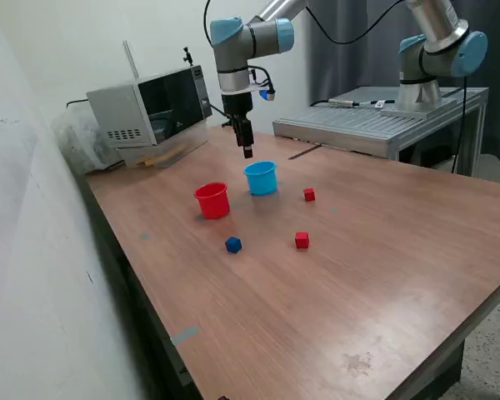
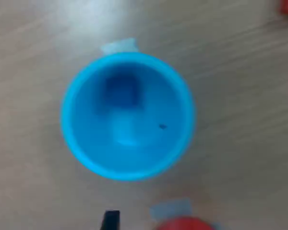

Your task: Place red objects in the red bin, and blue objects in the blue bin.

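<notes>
The gripper hangs off to the red cup's side of the blue cup — in the wrist view a dark blue cube already lies inside that cup. How far the fingers stand apart I cannot tell, nor see anything between them.

On the counter, in the exterior view, the red cup stands just beside the blue cup at its 8 o'clock. A second blue cube lies at the red cup's 5 o'clock. One red cube sits at the blue cup's 4 o'clock, another nearer the camera — all three loose, apart from both cups.

A microwave stands at the back edge, well clear. Nothing blocks a descent to any cube.
</notes>
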You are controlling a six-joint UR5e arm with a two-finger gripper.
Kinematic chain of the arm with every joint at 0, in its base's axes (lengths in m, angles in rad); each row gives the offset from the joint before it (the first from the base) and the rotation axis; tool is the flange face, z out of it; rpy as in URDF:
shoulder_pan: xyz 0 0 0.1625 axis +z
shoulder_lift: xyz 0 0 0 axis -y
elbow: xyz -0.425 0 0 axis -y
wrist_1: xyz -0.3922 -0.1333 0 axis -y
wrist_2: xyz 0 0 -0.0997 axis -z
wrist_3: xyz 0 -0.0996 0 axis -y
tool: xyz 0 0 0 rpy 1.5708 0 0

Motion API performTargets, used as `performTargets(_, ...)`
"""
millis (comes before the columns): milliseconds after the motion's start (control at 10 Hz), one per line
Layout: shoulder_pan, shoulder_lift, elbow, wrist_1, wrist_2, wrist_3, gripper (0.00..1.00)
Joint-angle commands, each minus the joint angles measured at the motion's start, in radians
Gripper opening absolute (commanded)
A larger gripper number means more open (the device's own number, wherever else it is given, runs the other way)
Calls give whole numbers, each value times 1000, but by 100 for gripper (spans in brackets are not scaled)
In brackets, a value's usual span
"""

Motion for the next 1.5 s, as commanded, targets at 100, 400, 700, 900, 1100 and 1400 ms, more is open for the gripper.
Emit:
performTargets(100, 122, 6, -167, 78, 52, -50, 100)
performTargets(400, 178, 159, -350, 79, 123, -177, 100)
performTargets(700, 178, 301, -474, 78, 123, -316, 100)
performTargets(900, 179, 380, -511, 72, 123, -384, 100)
performTargets(1100, 182, 444, -563, 67, 122, -410, 100)
performTargets(1400, 193, 504, -619, 26, 118, -410, 100)
